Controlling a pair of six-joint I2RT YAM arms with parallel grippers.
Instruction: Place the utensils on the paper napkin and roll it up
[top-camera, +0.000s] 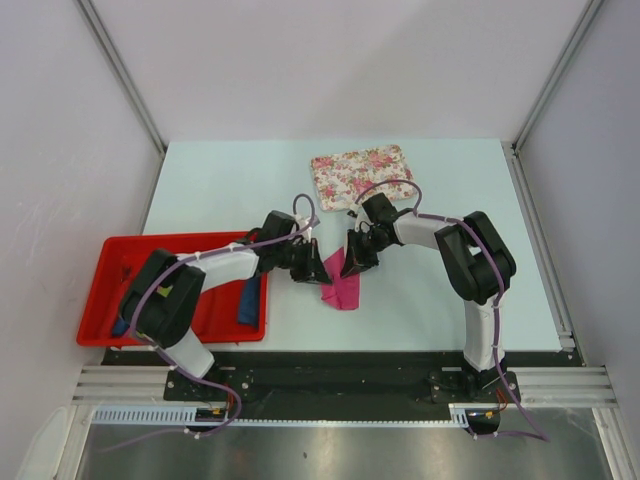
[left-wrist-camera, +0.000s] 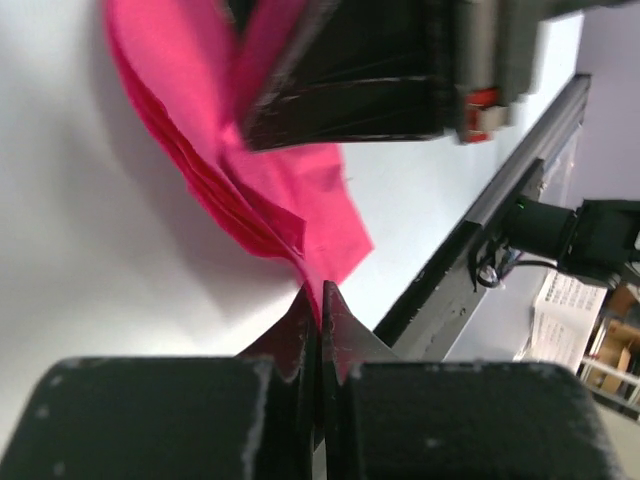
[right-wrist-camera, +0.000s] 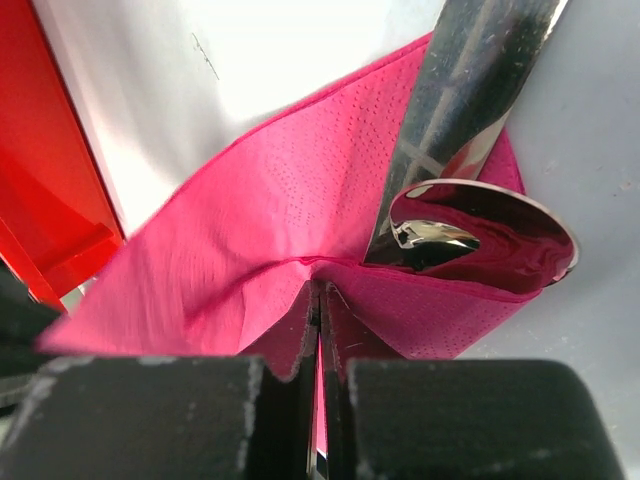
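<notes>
The magenta paper napkin (top-camera: 342, 291) lies crumpled on the table between both grippers. My left gripper (top-camera: 312, 268) is shut on a corner of the napkin (left-wrist-camera: 300, 215), pinched between its tips. My right gripper (top-camera: 356, 262) is shut on another edge of the napkin (right-wrist-camera: 250, 240). Silvery utensils lie on the napkin in the right wrist view: a spoon bowl (right-wrist-camera: 480, 240) and a flat shiny handle (right-wrist-camera: 465, 110) above it. The utensils do not show in the top view, hidden by the grippers.
A red tray (top-camera: 110, 290) stands at the left with blue rolls (top-camera: 249, 300) in it. A floral mat (top-camera: 362, 175) lies at the back centre. The table's black front rail (left-wrist-camera: 480, 250) shows in the left wrist view.
</notes>
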